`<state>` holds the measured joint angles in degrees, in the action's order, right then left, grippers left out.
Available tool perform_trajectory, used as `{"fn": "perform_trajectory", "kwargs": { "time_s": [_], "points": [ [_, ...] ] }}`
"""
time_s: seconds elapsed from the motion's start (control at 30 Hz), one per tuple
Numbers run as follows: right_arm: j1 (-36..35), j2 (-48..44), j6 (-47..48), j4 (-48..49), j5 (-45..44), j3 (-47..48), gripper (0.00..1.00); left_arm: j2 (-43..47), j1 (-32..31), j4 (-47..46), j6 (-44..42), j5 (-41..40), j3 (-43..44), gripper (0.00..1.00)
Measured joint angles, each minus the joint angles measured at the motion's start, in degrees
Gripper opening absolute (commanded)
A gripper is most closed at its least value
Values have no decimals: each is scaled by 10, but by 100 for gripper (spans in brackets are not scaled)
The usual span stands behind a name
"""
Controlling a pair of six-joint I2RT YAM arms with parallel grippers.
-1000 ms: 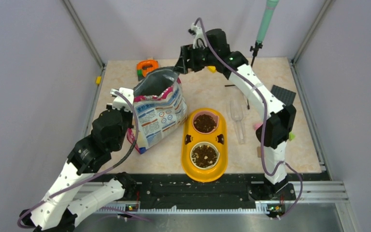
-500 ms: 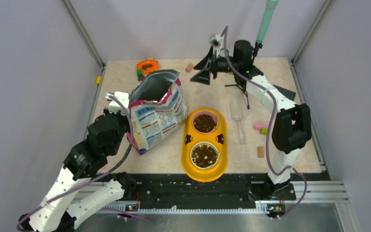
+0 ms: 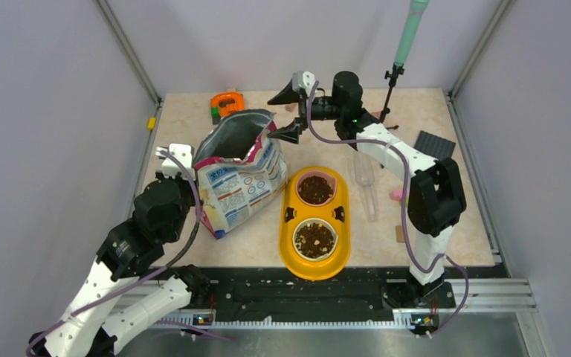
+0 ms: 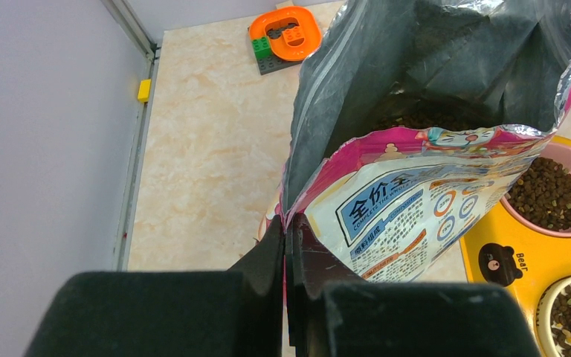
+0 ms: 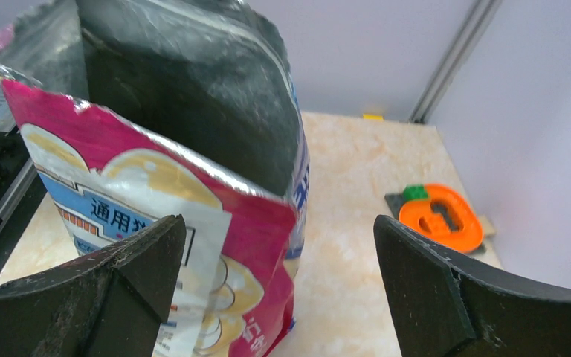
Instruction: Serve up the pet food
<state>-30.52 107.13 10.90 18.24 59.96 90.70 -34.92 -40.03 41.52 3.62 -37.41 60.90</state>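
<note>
The open magenta-and-blue food bag (image 3: 239, 171) stands left of the yellow double feeder (image 3: 346, 223). Dark brown pet food fills its pink bowl (image 3: 316, 189) and white bowl (image 3: 314, 239), and more lies inside the bag (image 4: 431, 119). My left gripper (image 3: 181, 165) is shut on the bag's near left edge (image 4: 297, 216). My right gripper (image 3: 282, 115) is open at the bag's far right top corner; in the right wrist view (image 5: 279, 245) the corner of the bag (image 5: 193, 186) sits between its fingers without touching them.
A clear plastic scoop (image 3: 365, 182) lies right of the feeder. An orange toy on a grey plate (image 3: 226, 104) sits at the back left. A black stand with a green pole (image 3: 405, 44) is at the back right. Small toy blocks (image 3: 400, 233) lie right.
My right arm turned and shifted a little near the bag, its open gripper now at the bag's top corner. The left gripper stayed shut on the bag, which shifted slightly.
</note>
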Motion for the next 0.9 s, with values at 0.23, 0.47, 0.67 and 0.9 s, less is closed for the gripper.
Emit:
{"fn": "perform_trajectory", "kwargs": {
  "time_s": [0.23, 0.47, 0.67, 0.9],
  "points": [
    [-6, 44, -17, 12, 47, 57, 84, 4, 0, 2, 5, 1, 0, 0],
    [-14, 59, -54, 13, 61, 70, 0, 4, 2, 2, 5, -6, -4, 0],
    [-14, 55, -43, -26, 16, 77, 0, -7, 3, -2, -7, -23, -8, 0],
    [-5, 8, -47, -53, -89, 33, 0, -44, 65, -26, -66, -6, 3, 0]
  ]
}}
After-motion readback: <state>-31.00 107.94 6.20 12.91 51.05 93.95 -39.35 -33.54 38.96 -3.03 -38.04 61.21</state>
